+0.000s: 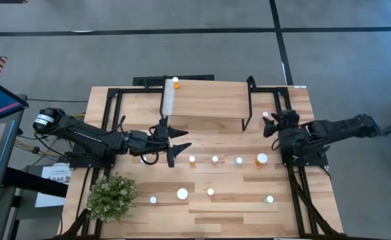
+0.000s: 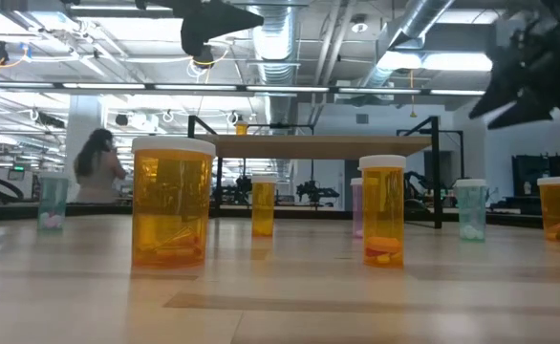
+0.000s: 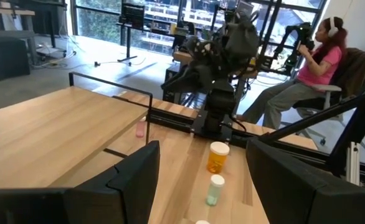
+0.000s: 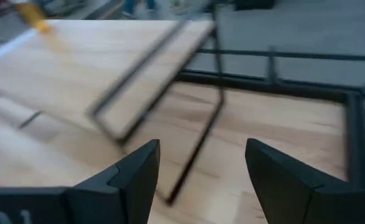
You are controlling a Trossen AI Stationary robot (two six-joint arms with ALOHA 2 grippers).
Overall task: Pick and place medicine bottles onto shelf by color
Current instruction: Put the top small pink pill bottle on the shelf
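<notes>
Medicine bottles (image 1: 215, 159) dot the table (one orange bottle (image 1: 175, 82) shelved).

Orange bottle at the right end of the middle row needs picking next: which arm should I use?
Probably right. The right gripper hangs open near that orange bottle, on its side; the left gripper, also open, sits past three other bottles in the row.

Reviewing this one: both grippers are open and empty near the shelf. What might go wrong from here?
1. The left gripper hangs open just beside the row of bottles; a low sweep may topple these light, closely spaced pieces.
2. The right gripper sits close to the shelf leg, so it might clip the frame.
3. Only one orange bottle stands on the shelf, right at its back edge; a nudge could knock it off.
</notes>
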